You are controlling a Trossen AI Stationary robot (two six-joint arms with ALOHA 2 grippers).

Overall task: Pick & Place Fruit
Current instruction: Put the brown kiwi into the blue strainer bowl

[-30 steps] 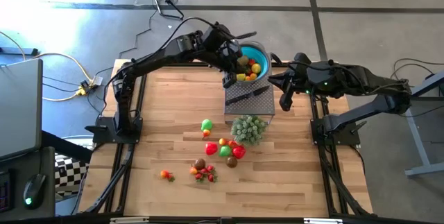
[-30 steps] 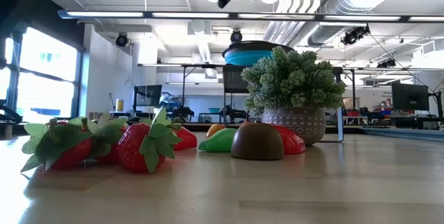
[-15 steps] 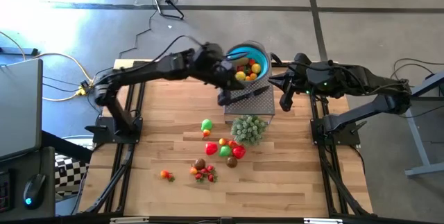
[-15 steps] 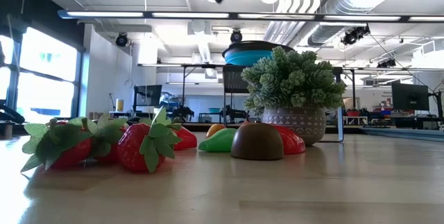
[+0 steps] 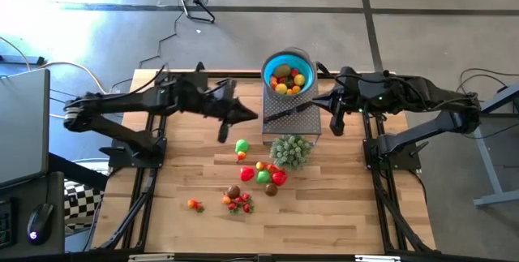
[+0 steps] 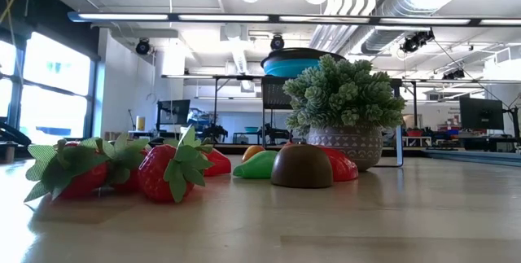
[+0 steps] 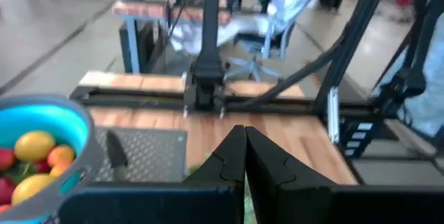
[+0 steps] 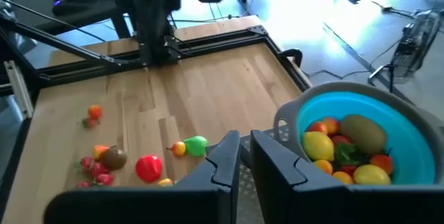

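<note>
Bare wooden table [image 5: 186, 165] lies left of the loose fruit [image 5: 258, 177], scattered mid-table near the potted plant [image 5: 290, 150]. Blue bowl [image 5: 268, 64] at the far edge holds more fruit: yellow, orange, red, brown. Left gripper [image 5: 229, 118] hovers left of the bowl, fingers pressed together. Right gripper [image 5: 335, 116] sits right of the grey tray [image 5: 304, 119], fingers nearly touching. Knife partly hidden.

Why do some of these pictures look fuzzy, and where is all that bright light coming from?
Left wrist view: soft and smeared throughout, the blue bowl and the room behind alike. Low view: the near strawberries are sharp, while ceiling strip lights glare white overhead. High view: a pale sheen washes the floor at upper left. Right wrist view: bright light floods the floor beyond the table.
</note>
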